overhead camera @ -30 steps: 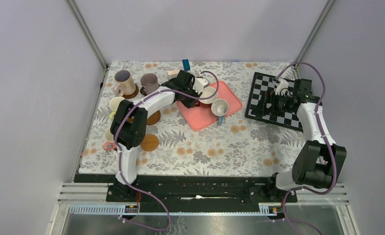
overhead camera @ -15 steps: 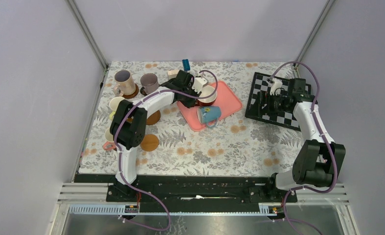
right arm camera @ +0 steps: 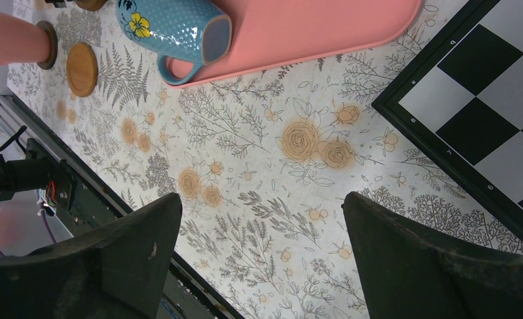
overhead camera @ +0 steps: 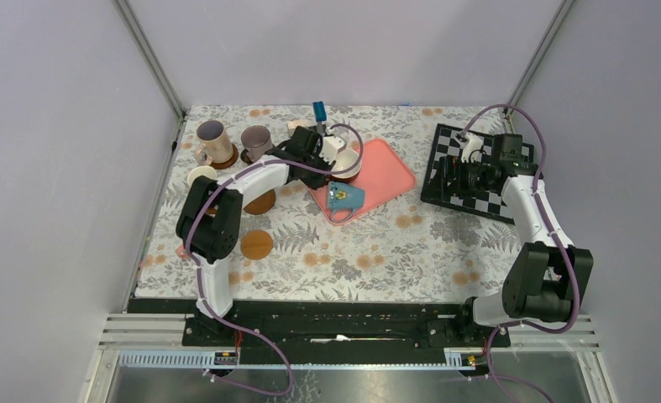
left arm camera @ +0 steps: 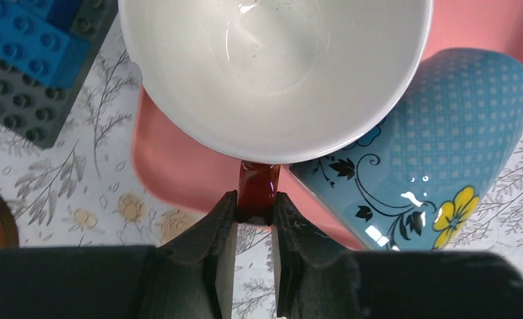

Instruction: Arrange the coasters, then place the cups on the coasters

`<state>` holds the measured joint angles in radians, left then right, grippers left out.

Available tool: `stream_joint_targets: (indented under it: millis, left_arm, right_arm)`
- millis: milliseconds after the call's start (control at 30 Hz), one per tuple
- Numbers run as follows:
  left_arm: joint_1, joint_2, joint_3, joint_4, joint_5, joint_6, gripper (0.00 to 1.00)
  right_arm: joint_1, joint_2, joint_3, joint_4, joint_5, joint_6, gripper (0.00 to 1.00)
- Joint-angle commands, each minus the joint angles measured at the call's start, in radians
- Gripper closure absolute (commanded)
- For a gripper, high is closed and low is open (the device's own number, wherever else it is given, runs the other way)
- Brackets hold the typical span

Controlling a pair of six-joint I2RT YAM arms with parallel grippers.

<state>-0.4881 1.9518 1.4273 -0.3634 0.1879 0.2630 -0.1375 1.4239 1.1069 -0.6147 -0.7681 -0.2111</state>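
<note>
Floral table (overhead camera: 377, 252) carries a chessboard (overhead camera: 453, 180) at far right and a pink tray (overhead camera: 390, 168) mid-back. Right gripper (right arm camera: 262, 203) hangs over the cloth beside the board, fingers wide apart, empty. Wide white cup (left arm camera: 272, 66) is at the tray's left end; left gripper (left arm camera: 255, 212) is clamped on its dark red handle (left arm camera: 258, 186). Light blue cup (left arm camera: 444, 146) lies on its side just beside it. Two bare coasters (overhead camera: 257, 244) wait left of the tray. Judged: glazed ceramic, stiff, weighty, slick, chips if knocked. The handle hold may let the bowl swing, so lift level. No brand or writing readable; only a flower print on the blue cup.
</note>
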Motion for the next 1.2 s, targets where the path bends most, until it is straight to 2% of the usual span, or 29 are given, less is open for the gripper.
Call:
stream_joint_targets:
  millis: [0, 100, 267, 367, 767, 833, 1033, 1167]
  left_arm:
    - [0.009, -0.084, -0.042, 0.002, -0.048, 0.005, 1.0]
    - [0.009, -0.074, -0.027, -0.004, -0.048, 0.012, 0.74]
    - [0.009, -0.021, 0.036, -0.028, -0.033, 0.016, 0.58]
    - [0.008, 0.018, 0.081, -0.041, -0.033, 0.025, 0.55]
    - [0.008, 0.109, 0.171, -0.049, -0.026, 0.06, 0.67]
    - [0.008, 0.115, 0.182, -0.049, -0.028, 0.058, 0.73]
    - [0.009, 0.084, 0.169, -0.044, -0.036, 0.029, 1.0]
    - [0.011, 0.006, 0.098, 0.013, -0.039, -0.004, 1.0]
  right_arm:
    - [0.006, -0.03, -0.003, 0.027, -0.001, 0.016, 0.02]
    - [0.006, -0.025, -0.004, 0.032, -0.008, 0.023, 0.02]
    - [0.006, -0.024, -0.004, 0.03, -0.002, 0.023, 0.02]
    - [0.006, -0.026, -0.004, 0.03, 0.001, 0.022, 0.02]
    - [0.006, -0.026, -0.008, 0.032, 0.005, 0.019, 0.02]
    - [0.006, -0.026, -0.01, 0.033, 0.006, 0.019, 0.02]
    - [0.006, -0.029, -0.014, 0.033, 0.008, 0.015, 0.02]
    - [0.006, -0.031, -0.018, 0.035, 0.007, 0.016, 0.02]
